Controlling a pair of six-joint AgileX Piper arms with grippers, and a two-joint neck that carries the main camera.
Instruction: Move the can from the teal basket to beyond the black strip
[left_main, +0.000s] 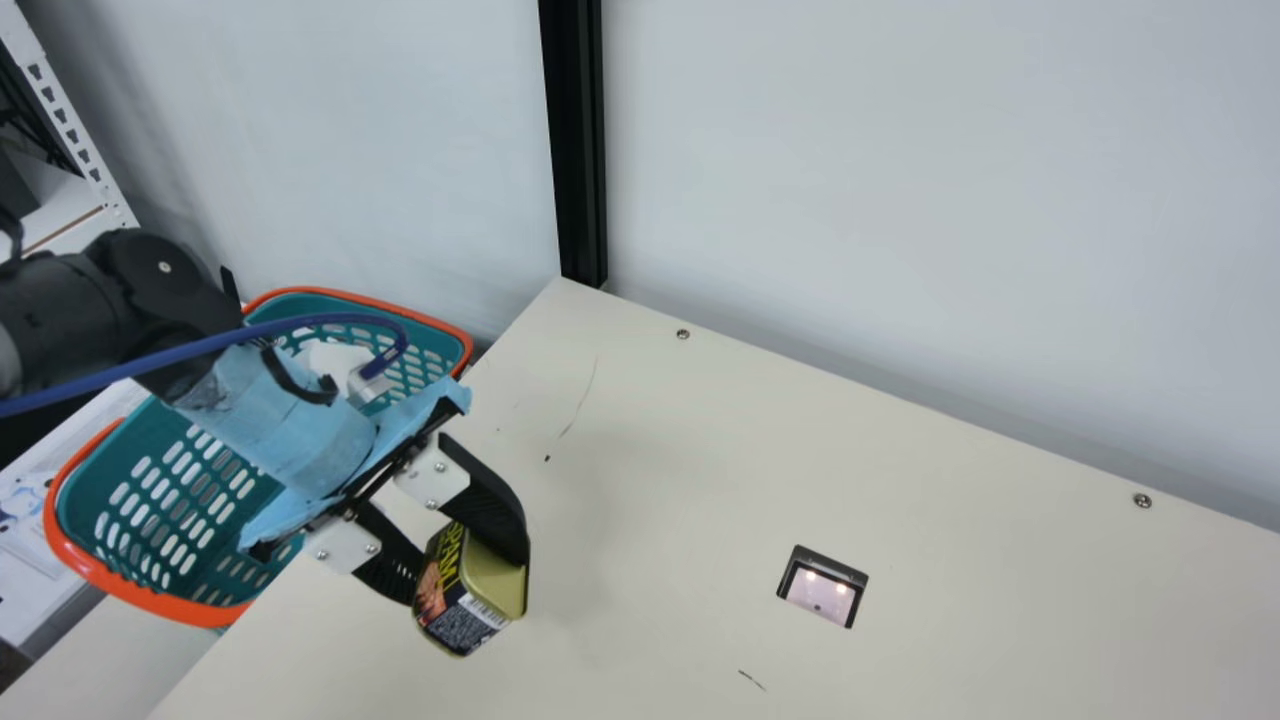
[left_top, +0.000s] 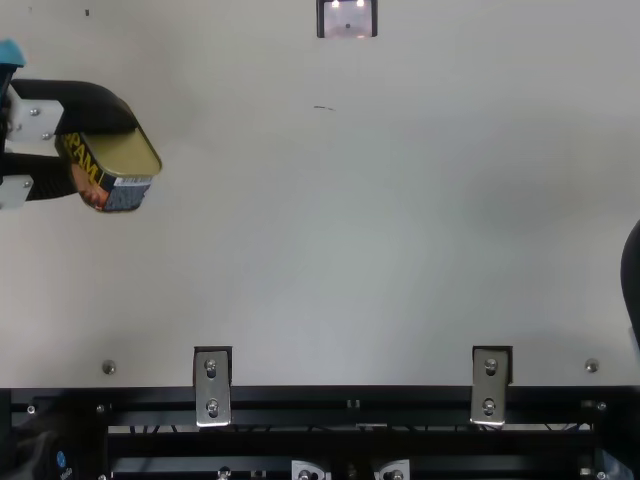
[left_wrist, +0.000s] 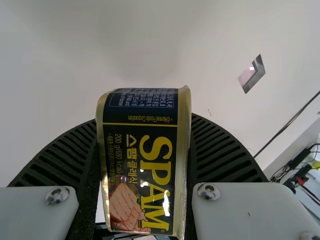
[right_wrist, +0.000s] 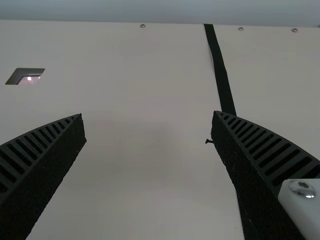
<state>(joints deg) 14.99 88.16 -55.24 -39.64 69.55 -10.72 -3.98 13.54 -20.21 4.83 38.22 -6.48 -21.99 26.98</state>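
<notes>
The big desk (left_main: 700, 420) gives the can a flat place to go. The teal basket (left_main: 140, 597) sits by its edge, near nine o'clock in the main view. The black strip (right_wrist: 220, 72) lies along the desk, marking where the can must cross. Near it, the right pincer (right_wrist: 149, 120) has its fingers wide apart, maybe so it can take the can over. The left pincer (left_main: 468, 578) is clamped on the can (left_main: 462, 612), squeezing both sides so it won't slip. The can tips a bit, out of the basket, at seven o'clock, looking lifted so it won't scrape.
</notes>
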